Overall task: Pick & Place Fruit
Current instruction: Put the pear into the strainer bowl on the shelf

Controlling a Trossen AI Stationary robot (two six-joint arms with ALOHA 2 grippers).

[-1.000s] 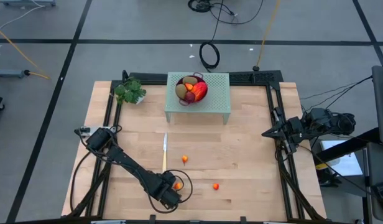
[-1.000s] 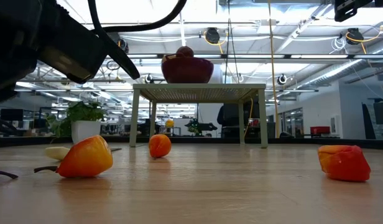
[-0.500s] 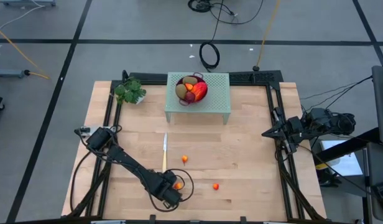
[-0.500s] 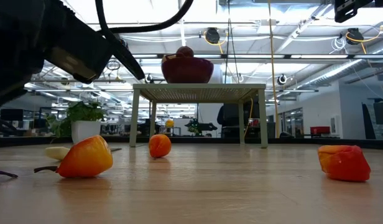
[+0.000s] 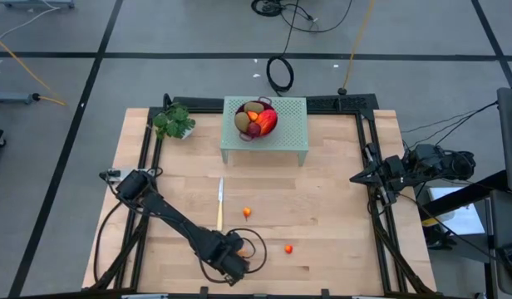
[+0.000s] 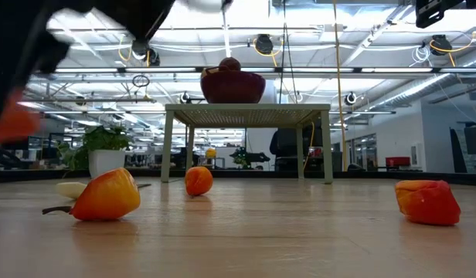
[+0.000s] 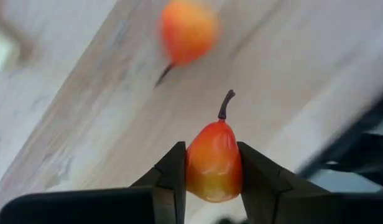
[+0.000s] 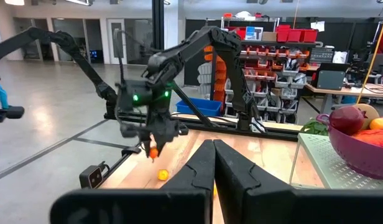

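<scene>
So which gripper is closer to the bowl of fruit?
Right. The right gripper waits shut at the table's right edge, just across from the bowl. The left gripper is at the near edge, far from it, holding a tiny orange fruit.

Four small orange-red stemmed fruits show: three lie on the wooden table (image 6: 300,239), at (image 6: 107,194), (image 6: 198,181) and (image 6: 428,202), and a fourth (image 7: 213,165) is held up off it. One dark red bowl (image 5: 243,133) holds one oblong red-yellow fruit (image 5: 268,120), two brown-green ovals (image 5: 253,108) and one dark red ball (image 5: 254,128) that can be counted from above. There is one pale green perforated stand (image 5: 291,124), one slim yellow-handled knife (image 5: 220,208), one green leafy plant (image 5: 174,121), and two dark robot arms (image 5: 173,218) (image 5: 410,169).
</scene>
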